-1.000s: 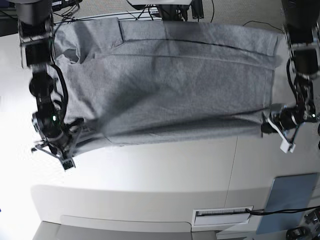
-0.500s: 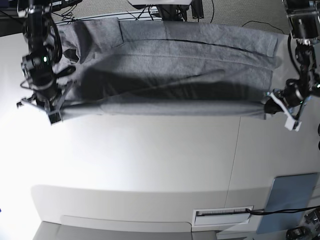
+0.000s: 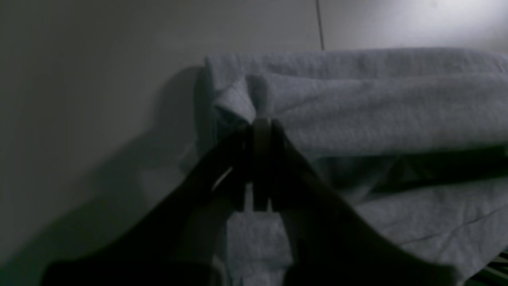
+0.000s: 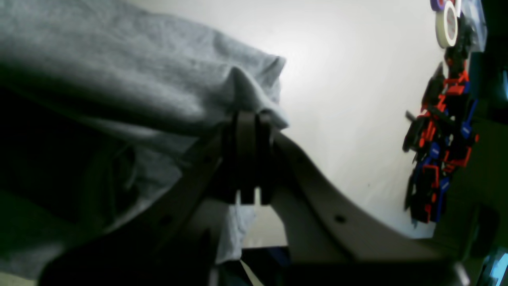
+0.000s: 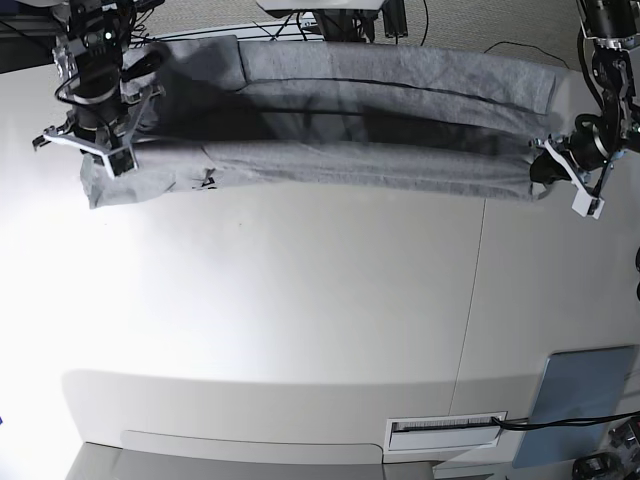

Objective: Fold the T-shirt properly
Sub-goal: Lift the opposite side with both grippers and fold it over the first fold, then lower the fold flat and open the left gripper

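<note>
from my seat i see the t-shirt (image 5: pixel 340 120) stretched as a long grey band across the far side of the white table (image 5: pixel 300 330), folded over on itself along its length with a dark shadowed crease between the layers. the near folded edge hangs between my two arms, sagging slightly in the middle.

the left gripper (image 3: pixel 261 125) is clenched on a bunched corner of the t-shirt (image 3: pixel 377 107) — in the left wrist view the fabric pokes up out of the pressed-together jaws, with more cloth lying beneath. in the base view this gripper (image 5: pixel 548 165) sits at the band's right end.

the right gripper (image 4: pixel 248 119) is likewise pinched shut on the t-shirt (image 4: pixel 131 75); a peak of cloth rises just past the jaws and the rest drapes away to the left. in the base view it (image 5: pixel 108 150) holds the band's left end, where a flap of cloth hangs below it onto the table.

off to the side in the right wrist view lies a heap of red, blue and black parts (image 4: pixel 440 135), well apart from the cloth. a blue-grey pad (image 5: pixel 580 400) rests at the table's near right corner.
</note>
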Robot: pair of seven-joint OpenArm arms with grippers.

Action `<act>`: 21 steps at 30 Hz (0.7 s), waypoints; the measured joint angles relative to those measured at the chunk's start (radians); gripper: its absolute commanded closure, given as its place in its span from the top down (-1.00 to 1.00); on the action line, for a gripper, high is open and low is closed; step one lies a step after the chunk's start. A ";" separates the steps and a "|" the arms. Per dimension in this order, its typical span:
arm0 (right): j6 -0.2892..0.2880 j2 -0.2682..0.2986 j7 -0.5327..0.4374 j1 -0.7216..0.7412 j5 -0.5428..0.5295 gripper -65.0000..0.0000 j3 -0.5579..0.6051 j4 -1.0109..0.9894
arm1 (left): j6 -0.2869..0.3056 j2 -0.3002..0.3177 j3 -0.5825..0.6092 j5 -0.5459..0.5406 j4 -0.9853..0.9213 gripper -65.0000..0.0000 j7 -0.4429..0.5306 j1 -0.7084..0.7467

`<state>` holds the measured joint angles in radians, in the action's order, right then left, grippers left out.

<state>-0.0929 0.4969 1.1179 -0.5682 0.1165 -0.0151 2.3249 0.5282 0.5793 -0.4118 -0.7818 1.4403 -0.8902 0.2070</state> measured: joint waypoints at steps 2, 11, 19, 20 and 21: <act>-0.001 0.000 0.000 -0.009 -0.001 -1.00 0.000 0.003 | 0.000 0.000 0.000 0.003 0.000 -1.00 0.000 0.002; -0.001 0.000 0.038 -0.009 -0.001 -1.00 0.000 0.003 | 0.000 0.000 0.000 0.029 0.000 -1.00 -0.014 0.001; -0.001 0.002 0.053 -0.042 0.036 -1.00 0.000 0.004 | 0.001 0.000 0.000 0.029 0.000 -1.00 -0.075 0.001; -0.001 0.002 0.052 -0.043 0.037 -1.00 0.000 0.004 | 0.001 0.000 0.000 0.029 0.000 -1.00 -0.075 0.001; -0.001 0.002 0.052 -0.044 0.037 -1.00 0.000 0.004 | 0.001 0.000 0.000 0.029 0.000 -1.00 -0.074 0.001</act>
<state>-0.0940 0.4984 1.1702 -0.6125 0.1532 -0.0151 2.3287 0.5289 0.5793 -0.4118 -0.7532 1.4403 -0.9646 0.2077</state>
